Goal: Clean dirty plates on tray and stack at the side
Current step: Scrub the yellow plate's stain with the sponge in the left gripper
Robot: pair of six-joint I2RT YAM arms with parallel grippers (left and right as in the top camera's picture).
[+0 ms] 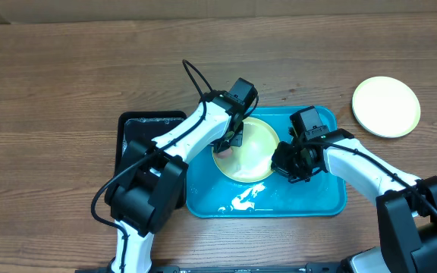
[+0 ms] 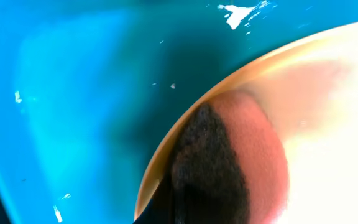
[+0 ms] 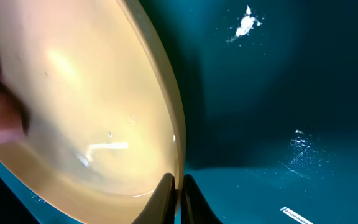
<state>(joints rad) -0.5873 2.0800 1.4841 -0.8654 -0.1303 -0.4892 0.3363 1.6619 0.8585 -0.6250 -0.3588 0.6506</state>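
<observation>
A pale yellow-green plate [image 1: 253,155] stands tilted over the turquoise tray [image 1: 321,199]. My right gripper [image 1: 288,161] is shut on its right rim; in the right wrist view the two fingers pinch the plate's edge [image 3: 179,186], and the plate's inner face [image 3: 86,106] looks wet and glossy. My left gripper [image 1: 230,140] is at the plate's left side, shut on a pink sponge with a dark scrub face [image 2: 229,162], which is pressed against the plate [image 2: 334,124]. The left fingers themselves are hidden behind the sponge. A second pale plate [image 1: 385,106] lies flat on the table at the right.
A smaller black tray [image 1: 136,127] sits against the turquoise tray's left side, under the left arm. White light reflections show on the tray floor near its front edge. Bare wooden table surrounds both trays.
</observation>
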